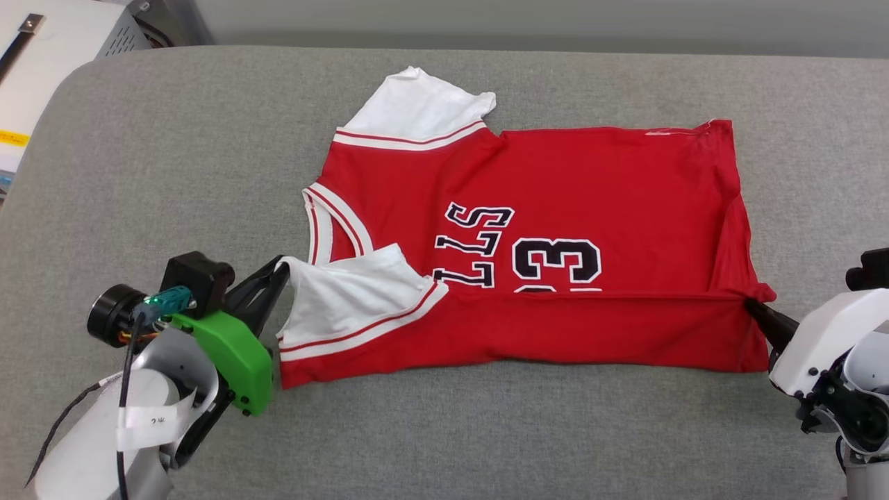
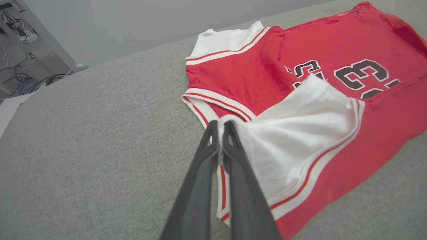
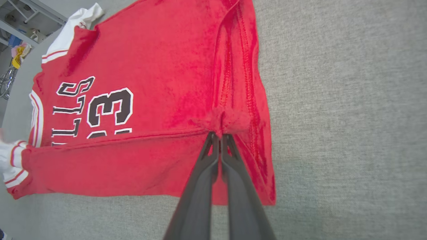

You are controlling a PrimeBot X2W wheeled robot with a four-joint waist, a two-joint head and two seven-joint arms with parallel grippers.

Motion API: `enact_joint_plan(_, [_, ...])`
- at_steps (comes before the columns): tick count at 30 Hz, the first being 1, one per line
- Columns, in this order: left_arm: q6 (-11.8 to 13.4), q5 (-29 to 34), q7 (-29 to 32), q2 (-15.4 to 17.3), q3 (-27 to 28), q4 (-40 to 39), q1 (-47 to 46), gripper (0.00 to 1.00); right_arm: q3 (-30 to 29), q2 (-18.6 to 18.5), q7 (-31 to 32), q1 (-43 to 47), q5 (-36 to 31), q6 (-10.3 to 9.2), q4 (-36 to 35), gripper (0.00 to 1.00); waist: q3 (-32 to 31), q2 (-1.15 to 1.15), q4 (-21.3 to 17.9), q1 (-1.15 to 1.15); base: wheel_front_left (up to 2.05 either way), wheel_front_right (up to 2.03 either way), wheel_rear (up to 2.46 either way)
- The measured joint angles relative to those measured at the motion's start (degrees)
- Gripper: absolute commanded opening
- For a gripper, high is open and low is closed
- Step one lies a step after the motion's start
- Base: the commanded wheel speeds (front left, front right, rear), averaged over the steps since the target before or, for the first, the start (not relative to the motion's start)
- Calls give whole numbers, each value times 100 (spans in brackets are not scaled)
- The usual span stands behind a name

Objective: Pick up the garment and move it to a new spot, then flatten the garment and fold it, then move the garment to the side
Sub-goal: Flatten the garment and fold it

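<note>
We are mid-fold: left gripper (image 1: pixel 282 267) clamped on the shirt's (image 1: pixel 569 173) white sleeve (image 1: pixel 354 292), right gripper (image 1: pixel 751 304) clamped on its hem (image 1: pixel 760 292). Next, we should let go of both.

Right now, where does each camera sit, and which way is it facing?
Head view: on the head, looking forward and down at the garment; left hand lower left, right hand lower right.
Left wrist view: on the left wrist, looking along its own fingers, shut on the white sleeve.
Right wrist view: on the right wrist, looking along its fingers, shut on the red hem.
Shared: all three show the chest number.
</note>
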Motion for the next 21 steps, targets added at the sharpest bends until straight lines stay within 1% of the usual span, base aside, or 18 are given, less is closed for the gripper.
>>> enact_joint_plan(5, [-13, 221, 3, -230, -202, 572, -379, 0, 47, -4, -187, -174, -58, 0, 383, 0, 182, 0, 19, 0, 0, 0, 0])
enact_joint_plan(10, [-40, 286, 3, -502, -412, 1151, -648, 0, 176, -74, -377, -298, -181, 0, 698, 0, 262, 0, 61, 0, 0, 0, 0])
enact_joint_plan(11, [-41, 288, 1, -549, -436, 1243, -678, 48, 189, -83, -421, -319, -203, 0, 743, 48, 261, 0, 64, 1, 0, 0, 0])
enact_joint_plan(12, [-41, 310, -13, -597, -460, 1349, -710, 100, 214, -98, -471, -338, -229, 0, 788, 100, 256, 0, 66, 0, 0, 0, 0])
enact_joint_plan(16, [-7, 327, -223, -759, -457, 1691, -793, 100, 417, -198, -746, -372, -249, 0, 840, 100, 195, 0, 67, 0, 0, 0, 0])
enact_joint_plan(21, [169, 178, -530, -932, -259, 1897, -792, 100, 876, -564, -1157, -351, -248, 0, 631, 100, 18, 0, 76, 0, 0, 0, 0])
